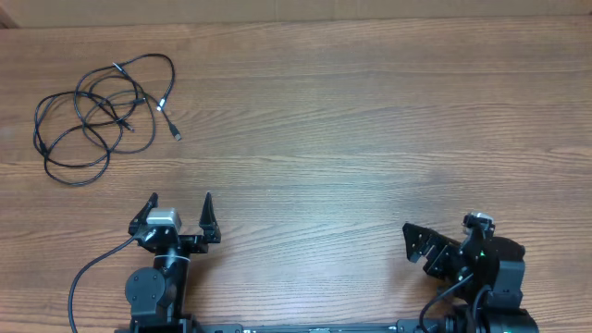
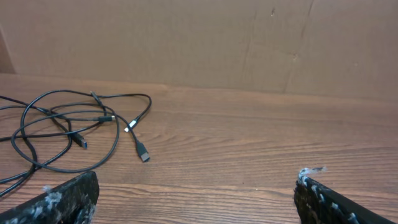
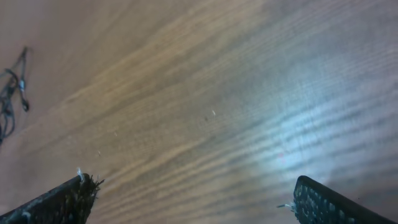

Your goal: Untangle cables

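Overhead view: tangled cables (image 1: pixel 102 116) lie far left on the tabletop (image 1: pixel 370 120), well apart from the left hand (image 1: pixel 180 198) and right hand (image 3: pixel 193 183), both spread.

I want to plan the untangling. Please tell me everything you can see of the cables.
The cables are thin black cords. They lie flat in loose overlapping loops, tangled at the middle, at the far left of the wooden table. Small plug ends show, some silver-tipped; one lies free at the heap's right edge. Only the table touches them.
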Robot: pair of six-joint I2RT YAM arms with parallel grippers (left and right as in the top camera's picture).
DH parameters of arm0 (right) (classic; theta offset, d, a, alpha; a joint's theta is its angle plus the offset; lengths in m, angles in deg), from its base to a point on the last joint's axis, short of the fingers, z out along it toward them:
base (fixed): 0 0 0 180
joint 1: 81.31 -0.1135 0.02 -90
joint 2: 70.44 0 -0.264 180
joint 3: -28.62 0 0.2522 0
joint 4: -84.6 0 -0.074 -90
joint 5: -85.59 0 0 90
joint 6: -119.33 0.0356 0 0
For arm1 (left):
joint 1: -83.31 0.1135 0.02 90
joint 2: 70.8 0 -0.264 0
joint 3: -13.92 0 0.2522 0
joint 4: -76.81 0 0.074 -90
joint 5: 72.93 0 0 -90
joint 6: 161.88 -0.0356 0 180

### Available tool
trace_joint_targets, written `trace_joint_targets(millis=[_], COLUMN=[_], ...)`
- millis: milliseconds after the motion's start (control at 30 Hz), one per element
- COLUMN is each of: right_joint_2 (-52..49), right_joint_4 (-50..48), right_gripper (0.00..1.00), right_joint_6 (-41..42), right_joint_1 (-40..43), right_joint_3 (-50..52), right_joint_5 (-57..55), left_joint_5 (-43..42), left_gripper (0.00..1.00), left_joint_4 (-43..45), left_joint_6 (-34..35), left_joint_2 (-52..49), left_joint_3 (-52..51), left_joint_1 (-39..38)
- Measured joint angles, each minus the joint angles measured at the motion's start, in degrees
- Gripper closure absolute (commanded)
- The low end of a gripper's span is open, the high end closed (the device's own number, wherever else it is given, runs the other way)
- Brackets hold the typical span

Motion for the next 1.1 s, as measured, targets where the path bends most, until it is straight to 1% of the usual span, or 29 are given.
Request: trace_joint_targets(millis=[67,133,367,467,567,633,767,833,933,1100], right_joint_2=[0.5,2.1,11.0,13.8,14.0,14.0,14.0,14.1,14.1,14.1], right_joint_4=[-0.9,-4.4,-24.9,-26.8,-28.1,-31.7,-43.1,-46.8,-47.2,-44.2], right_gripper=[0.0,0.0,0.0,0.0,0.0,0.0,0.0,0.0,0.0,0.0], right_joint_6=[0.0,0.0,0.0,0.0,0.0,0.0,0.0,0.0,0.0,0.0], right_joint_1=[0.0,0.0,0.0,0.0,0.3,0.7,0.8,0.8,0.8,0.8], right_joint_3=[0.5,1.1,3.9,5.5,6.8,7.6,7.9,7.9,7.9,8.2], right_joint_5=[0.0,0.0,0.0,0.0,0.0,0.0,0.0,0.0,0.0,0.0], left_joint_5=[0.0,0.0,0.0,0.0,0.0,0.0,0.0,0.0,0.0,0.0], left_gripper=[0.0,0.0,0.0,0.0,0.0,0.0,0.0,0.0,0.0,0.01], left_joint_4=[0.0,0.0,0.0,0.0,0.0,0.0,0.0,0.0,0.0,0.0], left_joint_6=[0.0,0.0,0.0,0.0,0.0,0.0,0.0,0.0,0.0,0.0], left_joint_2=[0.0,0.0,0.0,0.0,0.0,0.0,0.0,0.0,0.0,0.0], left_joint_3=[0.0,0.0,0.0,0.0,0.0,0.0,0.0,0.0,0.0,0.0], left_joint_1=[0.0,0.0,0.0,0.0,0.0,0.0,0.0,0.0,0.0,0.0])
